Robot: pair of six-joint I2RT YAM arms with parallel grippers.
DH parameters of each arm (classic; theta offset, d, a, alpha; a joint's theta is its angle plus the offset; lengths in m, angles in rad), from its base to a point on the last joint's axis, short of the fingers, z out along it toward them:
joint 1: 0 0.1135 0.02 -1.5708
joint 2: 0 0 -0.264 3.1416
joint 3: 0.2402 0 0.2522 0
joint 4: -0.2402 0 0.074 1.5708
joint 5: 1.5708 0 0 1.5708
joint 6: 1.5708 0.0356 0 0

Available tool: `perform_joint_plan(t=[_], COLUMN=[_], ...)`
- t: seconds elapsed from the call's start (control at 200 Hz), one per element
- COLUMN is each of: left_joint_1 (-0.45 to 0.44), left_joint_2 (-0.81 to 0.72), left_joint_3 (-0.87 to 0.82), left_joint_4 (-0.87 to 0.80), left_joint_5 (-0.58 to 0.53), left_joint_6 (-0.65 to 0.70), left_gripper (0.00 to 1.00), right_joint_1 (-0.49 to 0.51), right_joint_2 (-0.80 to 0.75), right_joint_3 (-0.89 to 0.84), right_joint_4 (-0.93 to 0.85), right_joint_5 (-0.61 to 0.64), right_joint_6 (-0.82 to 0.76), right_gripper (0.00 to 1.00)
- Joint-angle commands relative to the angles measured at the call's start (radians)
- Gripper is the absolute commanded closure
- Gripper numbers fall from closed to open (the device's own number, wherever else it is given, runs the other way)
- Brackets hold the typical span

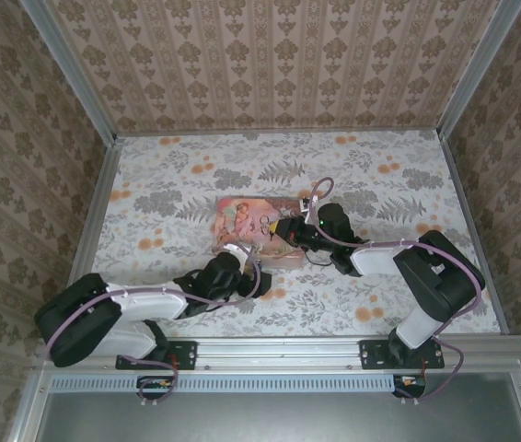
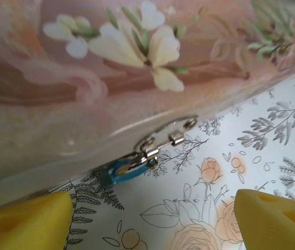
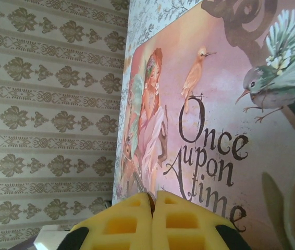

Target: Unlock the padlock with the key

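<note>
Top external: pink tin mid-bench. Left arm at tin's near edge, right arm over right end.
Left wrist: teal padlock hung on hasp, near edge of tin. Lies just far of spread left jaws, roughly centred, long axis left-right, tilted. Left arm nearer.
Right wrist: right jaws pressed together over tin. Key between them: cannot tell.

Padlock half under blurred tin

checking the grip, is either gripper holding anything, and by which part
Left gripper is open, holding nothing. Right gripper is shut; whether anything is pinched inside cannot be told.
</note>
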Motion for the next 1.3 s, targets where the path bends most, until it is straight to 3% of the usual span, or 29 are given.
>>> perform_joint_plan(t=[0.0, 0.57, 1.295], left_joint_1=[0.007, 0.021, 0.056], left_joint_2=[0.048, 0.213, 0.243], left_joint_3=[0.004, 0.028, 0.053], left_joint_4=[0.072, 0.308, 0.391], left_joint_5=[0.014, 0.034, 0.086], left_joint_6=[0.036, 0.042, 0.0], left_gripper=[0.18, 0.21, 0.23], right_joint_1=[0.005, -0.006, -0.015], right_joint_2=[0.006, 0.013, 0.033], right_joint_3=[-0.009, -0.033, -0.05], right_joint_4=[0.046, 0.052, 0.062], right_joint_5=[0.007, -0.001, -0.003], right_joint_6=[0.003, -0.008, -0.004], right_gripper=[1.0, 1.0, 1.0])
